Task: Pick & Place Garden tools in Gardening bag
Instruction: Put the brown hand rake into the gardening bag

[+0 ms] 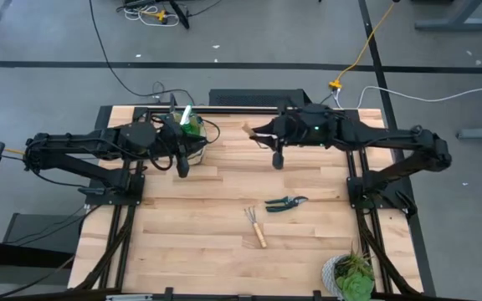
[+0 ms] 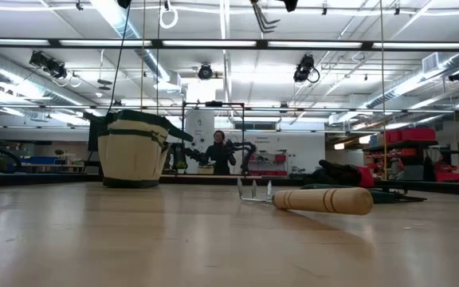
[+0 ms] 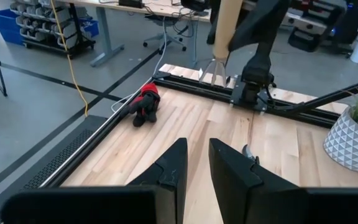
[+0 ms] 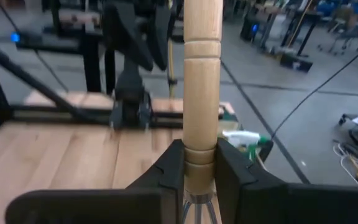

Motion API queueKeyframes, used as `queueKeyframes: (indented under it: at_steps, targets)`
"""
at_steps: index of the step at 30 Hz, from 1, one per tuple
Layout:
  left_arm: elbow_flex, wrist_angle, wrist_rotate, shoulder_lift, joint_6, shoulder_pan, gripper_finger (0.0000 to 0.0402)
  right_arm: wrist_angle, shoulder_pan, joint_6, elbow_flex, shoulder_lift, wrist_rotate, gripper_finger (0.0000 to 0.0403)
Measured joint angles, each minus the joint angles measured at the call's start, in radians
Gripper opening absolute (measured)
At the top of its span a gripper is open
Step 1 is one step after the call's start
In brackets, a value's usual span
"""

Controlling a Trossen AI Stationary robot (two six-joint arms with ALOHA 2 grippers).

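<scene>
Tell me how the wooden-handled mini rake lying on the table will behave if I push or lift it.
The wooden-handled, metal-tined mini rake probably stays stiff: it has a solid turned handle and short metal tines. Its round handle may roll a little when nudged, though the wider tine head should limit that. The smooth wood might slip in a light grip.
</scene>
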Motion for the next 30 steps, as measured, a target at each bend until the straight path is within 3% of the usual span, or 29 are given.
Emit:
queueKeyframes:
  at_steps: [10,21,30]
  targets:
    - [0.000,0.096,0.001,0.000,0.024,0.000,0.0071,0.304,0.012,0.111,-0.136,-0.081,-0.065,0.0052]
    - [0.000,0.219,0.053,0.000,0.079,0.001,0.0074,0.354,0.043,0.116,-0.139,-0.082,-0.080,0.0056]
    - [0.000,0.256,0.079,0.005,0.079,0.001,0.0140,0.356,0.048,0.132,-0.139,-0.081,-0.080,0.0055]
